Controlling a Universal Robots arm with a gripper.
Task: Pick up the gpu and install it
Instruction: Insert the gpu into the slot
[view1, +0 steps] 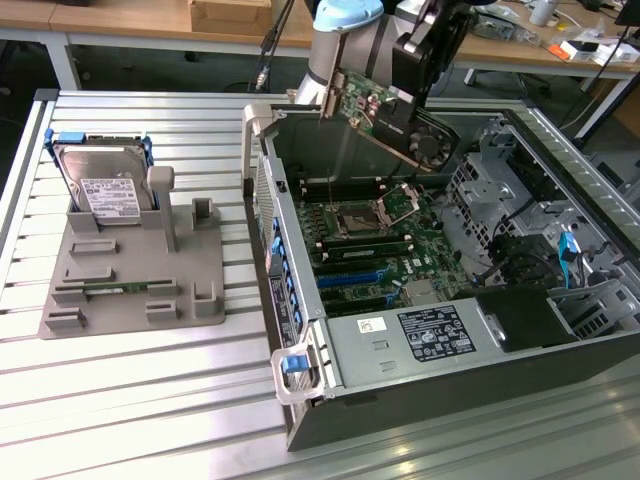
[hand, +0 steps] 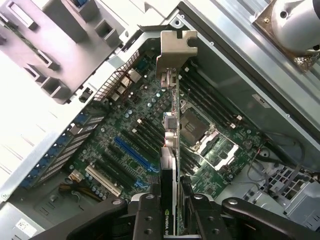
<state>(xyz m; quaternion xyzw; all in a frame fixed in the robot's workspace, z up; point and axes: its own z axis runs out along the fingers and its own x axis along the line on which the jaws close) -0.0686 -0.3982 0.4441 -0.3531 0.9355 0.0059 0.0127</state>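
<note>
Workshop setting: wooden benches with clutter at the back, and a slatted metal table (view1: 150, 400) in front carrying all the items below.

- Computer case (view1: 300, 330): lies on its side, open side up, on the exterior view's right half of the table. The motherboard (view1: 370, 250) is exposed inside, with blue expansion slots (view1: 350, 280) toward the near wall.
- Grey fixture tray (view1: 130, 290): on the exterior view's left, well apart from the arm. A hard drive (view1: 105, 190) stands in its rear cradle.
- Gripper (view1: 415, 75): over the far part of the case. The fingers (hand: 145, 215) are narrowed and clamped on the gpu (view1: 385, 115).
- The gpu, position: in the air above the motherboard, apart from it, not seated.
- The gpu, attitude: held on edge. In the exterior view the long axis slopes, bracket end higher toward that view's left and fan end lower toward its right. In the wrist view the card runs straight out from between the fingers, with the silver bracket (hand: 176, 47) at the far end.
- Slot relation: the blue slots (hand: 130, 152) lie below and to one side of the card. Whether the lower edge lines up with one cannot be told.
</note>
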